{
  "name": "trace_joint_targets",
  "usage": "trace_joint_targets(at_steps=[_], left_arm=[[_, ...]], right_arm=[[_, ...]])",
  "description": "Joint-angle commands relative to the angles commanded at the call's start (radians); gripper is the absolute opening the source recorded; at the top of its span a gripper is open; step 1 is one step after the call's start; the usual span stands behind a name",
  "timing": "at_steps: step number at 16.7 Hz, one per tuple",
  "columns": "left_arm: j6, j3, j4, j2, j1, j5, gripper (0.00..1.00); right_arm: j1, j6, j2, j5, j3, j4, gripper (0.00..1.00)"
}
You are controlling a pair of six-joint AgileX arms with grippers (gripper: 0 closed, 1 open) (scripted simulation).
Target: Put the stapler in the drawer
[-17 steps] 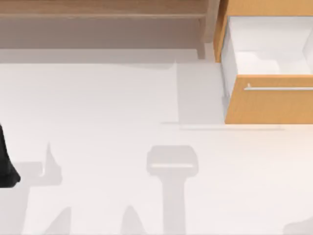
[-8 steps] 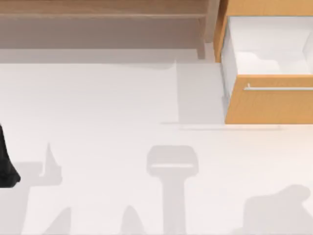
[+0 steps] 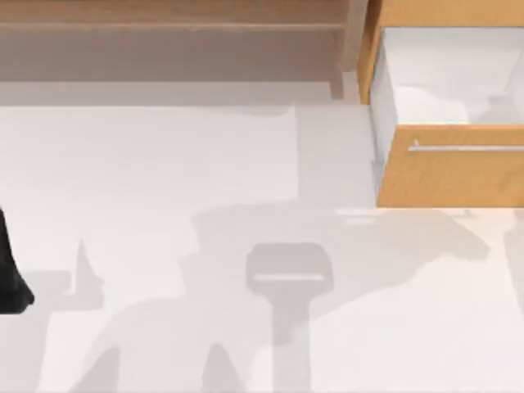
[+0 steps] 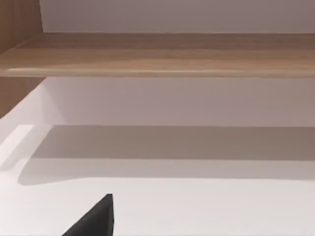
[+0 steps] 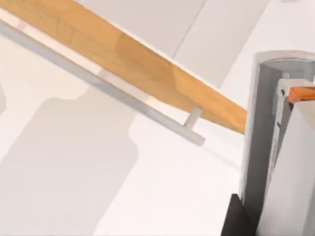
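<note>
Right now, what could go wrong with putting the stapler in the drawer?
The stapler, seemingly held by the right gripper, hangs outside the drawer near its handle; it might bump the wood front or bar going in. It could also slip onto the table. Left gripper idles at the left.

Bright even light, soft table (image 3: 147, 164) shadows

Drawer (image 3: 446, 176): orange-tan wood-grain front, thin silver bar handle (image 3: 467, 148), white inner walls. Table (image 3: 164, 180): plain white, marked with soft grey shadows; shelf (image 3: 164, 12) along the far edge: light brown wood grain. Stapler (image 5: 280, 147), seen in the right wrist view: light grey and white body with a small orange part at its upper end; the left arm (image 3: 10, 274) is black.
</note>
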Motion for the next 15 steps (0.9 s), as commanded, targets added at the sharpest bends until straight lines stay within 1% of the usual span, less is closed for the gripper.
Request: trace_joint_targets(at_steps=[4,7,9,12,15], left_arm=[[0.0,0.0,0.0,0.0,0.0,0.0,1.0],[0.0,0.0,0.0,0.0,0.0,0.0,1.0],[0.0,0.0,0.0,0.0,0.0,0.0,1.0],[0.0,0.0,0.0,0.0,0.0,0.0,1.0],[0.0,0.0,0.0,0.0,0.0,0.0,1.0]], right_arm=[[0.095,0.203,0.252,-0.009,0.359,-0.079,0.0],[0.148,0.389,0.45,-0.024,0.553,-0.148,0.0],[0.174,0.515,0.574,-0.036,0.639,-0.193,0.0],[0.196,0.681,0.717,-0.052,0.716,-0.252,0.0],[0.195,0.778,0.789,-0.063,0.744,-0.296,0.0]])
